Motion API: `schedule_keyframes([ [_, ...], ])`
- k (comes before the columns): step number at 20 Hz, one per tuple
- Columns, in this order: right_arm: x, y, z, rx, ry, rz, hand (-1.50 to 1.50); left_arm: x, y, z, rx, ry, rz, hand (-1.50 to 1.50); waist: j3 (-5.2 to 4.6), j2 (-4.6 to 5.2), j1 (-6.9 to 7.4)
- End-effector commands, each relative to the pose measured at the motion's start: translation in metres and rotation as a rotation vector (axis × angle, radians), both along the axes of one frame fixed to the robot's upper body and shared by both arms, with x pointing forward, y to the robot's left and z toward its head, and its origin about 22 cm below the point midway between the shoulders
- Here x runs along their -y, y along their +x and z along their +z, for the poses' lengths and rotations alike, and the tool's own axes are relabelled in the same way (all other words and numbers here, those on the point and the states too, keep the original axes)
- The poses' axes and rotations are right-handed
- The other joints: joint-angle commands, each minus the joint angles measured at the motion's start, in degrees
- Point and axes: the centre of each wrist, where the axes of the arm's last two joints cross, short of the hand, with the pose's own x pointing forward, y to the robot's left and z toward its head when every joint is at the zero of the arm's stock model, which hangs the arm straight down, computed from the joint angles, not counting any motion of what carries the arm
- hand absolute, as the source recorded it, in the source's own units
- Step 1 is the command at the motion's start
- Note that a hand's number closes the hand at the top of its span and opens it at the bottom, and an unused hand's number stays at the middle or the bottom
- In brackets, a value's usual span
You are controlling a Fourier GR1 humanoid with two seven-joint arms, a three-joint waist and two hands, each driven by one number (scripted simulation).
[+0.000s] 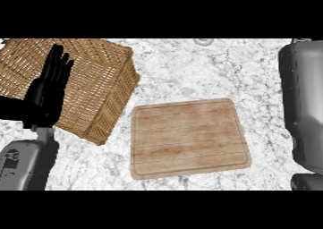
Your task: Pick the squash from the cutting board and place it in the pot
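**Squash nowhere in sight, board bare, right arm looming at the edge**

The squash cannot be found in the head view: the cutting board, lying near the middle of the marble surface toward its near edge, shows only bare wood. No pot can be made out either. A large grey arm section fills the right edge of the view; the right hand itself does not show, so whether the squash is carried there, or hidden behind that arm, cannot be told.

With the squash unseen, its direction from either hand and its long axis cannot be read. My judgement: the right arm, just beside the board's right edge, is the one at work. The left hand is open, fingers straight and pointing up, resting at the left over the wicker basket, apart from the board.

Count: one cutting board, one wicker basket, one hand showing, one small round object at the far edge, no squash, no pot.
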Motion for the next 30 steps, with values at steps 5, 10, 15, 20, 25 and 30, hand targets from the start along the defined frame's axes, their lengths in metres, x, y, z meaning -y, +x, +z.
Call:
schedule_keyframes([
  [5,0.035,0.004,-0.013,0.050,0.074,-0.154,1.50,-0.014,0.005,0.000,-0.004,-0.013,0.052,0.00,0.17,-0.67,-2.57],
  [10,0.069,-0.024,-0.024,0.053,0.077,-0.118,1.50,-0.011,-0.007,-0.021,-0.028,0.001,0.074,0.00,0.16,-1.15,-3.66],
  [15,0.105,-0.038,-0.049,0.028,0.082,-0.113,1.50,-0.009,-0.003,0.000,-0.009,0.002,0.060,0.00,0.17,-1.02,-3.20],
  [20,0.131,-0.045,-0.094,0.033,0.114,-0.135,1.50,-0.020,0.001,-0.006,-0.010,-0.012,0.037,0.00,0.19,-0.73,-2.88],
  [25,0.163,-0.058,-0.118,-0.015,0.300,-0.125,1.50,-0.025,0.001,-0.002,-0.012,-0.001,0.066,0.00,0.22,-0.80,-3.15],
  [30,0.168,-0.059,-0.131,0.090,0.483,-0.069,-1.50,-0.015,-0.003,0.000,-0.014,-0.001,0.041,0.00,0.23,-0.83,-2.90],
])
